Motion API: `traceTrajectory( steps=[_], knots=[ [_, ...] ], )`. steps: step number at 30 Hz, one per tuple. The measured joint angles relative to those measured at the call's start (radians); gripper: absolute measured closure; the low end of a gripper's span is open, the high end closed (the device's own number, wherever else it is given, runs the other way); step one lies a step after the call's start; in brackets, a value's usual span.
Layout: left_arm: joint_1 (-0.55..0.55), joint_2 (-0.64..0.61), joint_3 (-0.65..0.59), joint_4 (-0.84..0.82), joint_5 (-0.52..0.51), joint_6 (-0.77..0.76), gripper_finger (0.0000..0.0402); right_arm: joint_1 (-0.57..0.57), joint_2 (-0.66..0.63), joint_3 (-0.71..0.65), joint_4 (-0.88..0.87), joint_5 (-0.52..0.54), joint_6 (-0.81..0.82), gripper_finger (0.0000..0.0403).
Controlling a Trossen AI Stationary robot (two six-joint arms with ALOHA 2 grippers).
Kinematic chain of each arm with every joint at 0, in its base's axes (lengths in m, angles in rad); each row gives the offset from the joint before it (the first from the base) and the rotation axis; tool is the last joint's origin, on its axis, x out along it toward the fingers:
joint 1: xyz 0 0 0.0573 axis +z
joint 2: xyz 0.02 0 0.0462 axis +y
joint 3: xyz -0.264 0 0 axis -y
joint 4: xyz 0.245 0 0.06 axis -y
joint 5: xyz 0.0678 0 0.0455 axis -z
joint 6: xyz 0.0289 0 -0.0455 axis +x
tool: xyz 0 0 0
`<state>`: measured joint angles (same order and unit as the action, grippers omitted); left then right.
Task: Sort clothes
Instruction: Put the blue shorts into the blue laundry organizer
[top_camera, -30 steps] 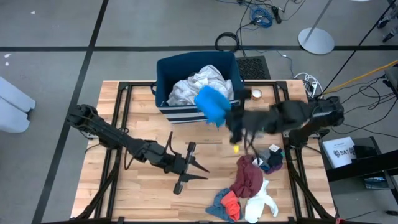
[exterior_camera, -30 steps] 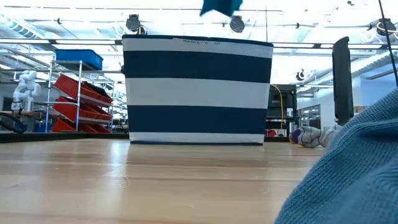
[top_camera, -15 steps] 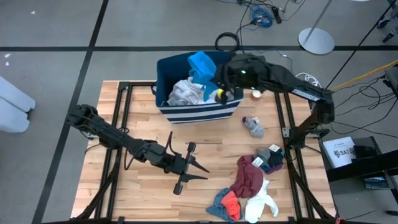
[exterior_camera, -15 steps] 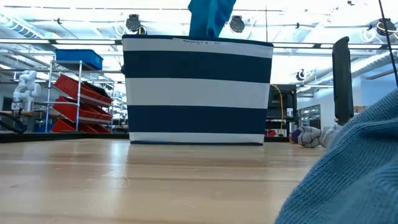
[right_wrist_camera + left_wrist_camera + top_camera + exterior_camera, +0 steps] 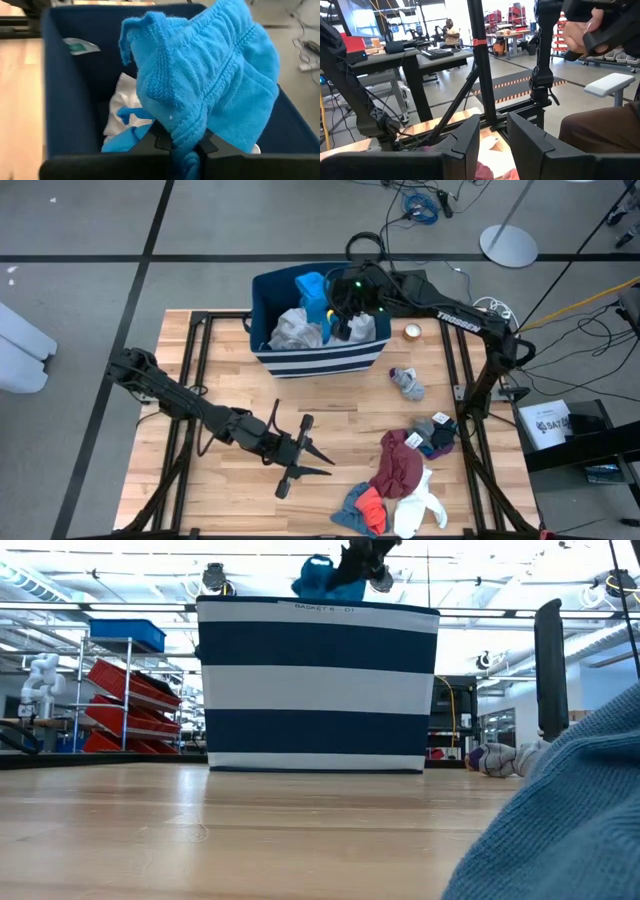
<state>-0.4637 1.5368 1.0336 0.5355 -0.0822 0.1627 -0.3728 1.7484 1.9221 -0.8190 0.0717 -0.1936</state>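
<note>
A bright blue knit garment (image 5: 311, 288) hangs over the navy striped bin (image 5: 268, 358) at the table's far side, with my right gripper (image 5: 338, 308) shut on it. In the low view the garment (image 5: 317, 578) shows just above the bin's rim. White and grey clothes (image 5: 292, 330) lie in the bin. More clothes, maroon, red, teal and white (image 5: 398, 480), lie heaped near the table's right front. My left gripper (image 5: 303, 455) hovers open over the table's middle with nothing between its fingers (image 5: 470, 142). My right gripper pinches a bunched fold of the blue garment (image 5: 186, 135) between its two fingers, slanting down from the table's right. The rest of the cloth stands bunched ahead of the fingers (image 5: 205, 75), slack, over the bin's inside.
A grey sock (image 5: 407, 383) lies alone right of the bin, and a tape roll (image 5: 412, 332) sits by the bin's right side. A dark piece (image 5: 437, 435) lies near the right edge. Bare wood stretches across the left half of the table (image 5: 215, 360).
My right gripper has swung from above the table's right middle toward the far edge and over the bin, sinking a little and rolling, still shut on the blue garment. The garment has travelled with it and now hangs over the bin's inside.
</note>
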Motion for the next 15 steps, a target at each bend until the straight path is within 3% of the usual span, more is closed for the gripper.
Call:
traceTrajectory(
  steps=[12,15],
  knots=[
    [-0.023,0.001,0.0,-0.003,0.0,-0.003,0.0295,-0.138,0.018,0.0,-0.05,-0.001,0.126,0.0388],
    [-0.024,0.001,0.0,-0.003,0.0,-0.003,0.0295,-0.159,0.018,0.0,-0.069,-0.043,0.13,0.0383]
  ],
)
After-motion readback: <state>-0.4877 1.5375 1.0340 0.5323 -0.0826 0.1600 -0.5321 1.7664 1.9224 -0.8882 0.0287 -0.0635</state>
